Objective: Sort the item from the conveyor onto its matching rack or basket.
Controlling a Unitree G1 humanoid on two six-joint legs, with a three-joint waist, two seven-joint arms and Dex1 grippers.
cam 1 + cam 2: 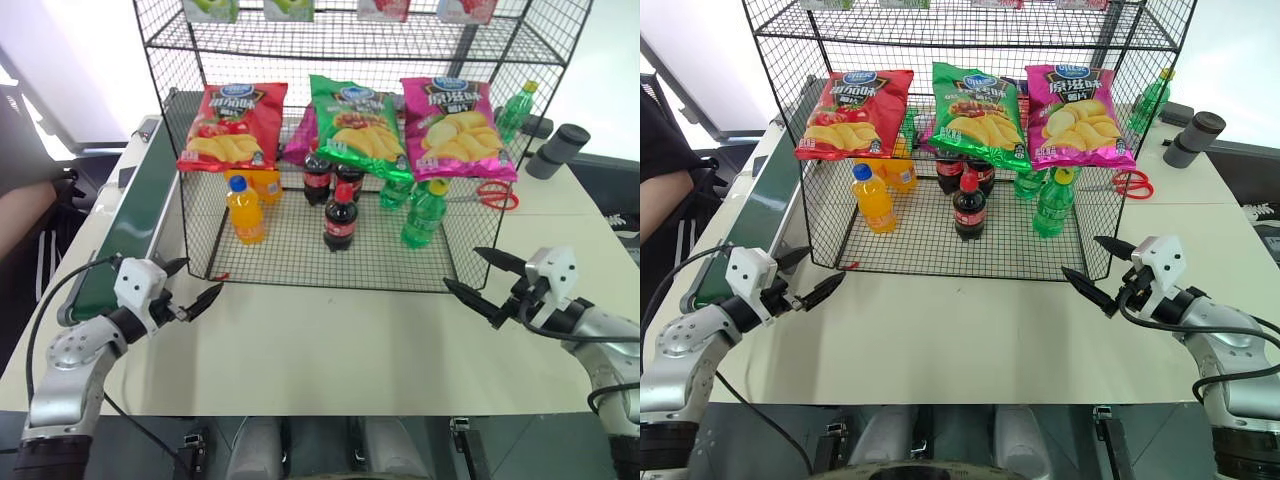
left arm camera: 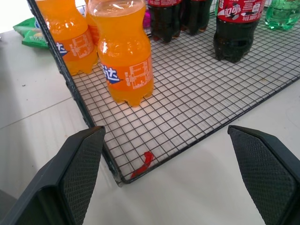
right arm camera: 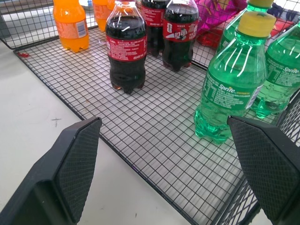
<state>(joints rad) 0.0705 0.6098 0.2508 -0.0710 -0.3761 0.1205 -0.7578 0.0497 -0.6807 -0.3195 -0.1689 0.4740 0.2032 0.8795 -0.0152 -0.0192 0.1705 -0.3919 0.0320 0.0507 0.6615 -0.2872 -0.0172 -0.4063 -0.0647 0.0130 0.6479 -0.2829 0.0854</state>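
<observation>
A small cola bottle (image 1: 340, 217) with dark liquid, a red cap and a red label stands upright on the bottom wire floor of the black wire rack (image 1: 300, 262), near the front and roughly in the middle, with more cola bottles just behind it. The rack rises in several tiers, and red, green and pink chip bags hang clipped across its front above the bottles. The conveyor (image 1: 135, 215), a long narrow dark green belt with light grey side rails, runs along the rack's left side.
</observation>
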